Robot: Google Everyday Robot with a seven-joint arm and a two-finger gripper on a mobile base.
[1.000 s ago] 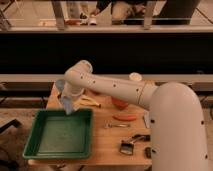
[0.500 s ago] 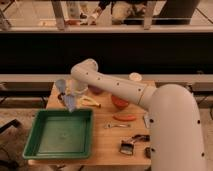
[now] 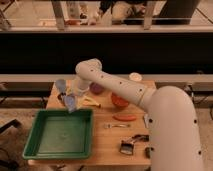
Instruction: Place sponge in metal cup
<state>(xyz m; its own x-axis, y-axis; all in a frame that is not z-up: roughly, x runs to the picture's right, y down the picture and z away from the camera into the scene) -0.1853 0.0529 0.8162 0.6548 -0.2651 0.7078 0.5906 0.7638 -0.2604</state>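
Left of centre, the gripper (image 3: 70, 101) holds the sponge (image 3: 71, 104) above the tabletop (image 3: 107, 137): carrying step, I judge. Next, find the metal cup, unidentifiable here.

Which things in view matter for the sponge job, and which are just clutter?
Job: sponge, at the pincer by the tray's far edge; metal cup, which I cannot pick out for sure.
Lying about: green tray, blue plastic cup, banana, white cup, red bowl.

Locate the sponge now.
In the camera view, the sponge is at the hand, at the table's left rear, just above the green tray's back edge.
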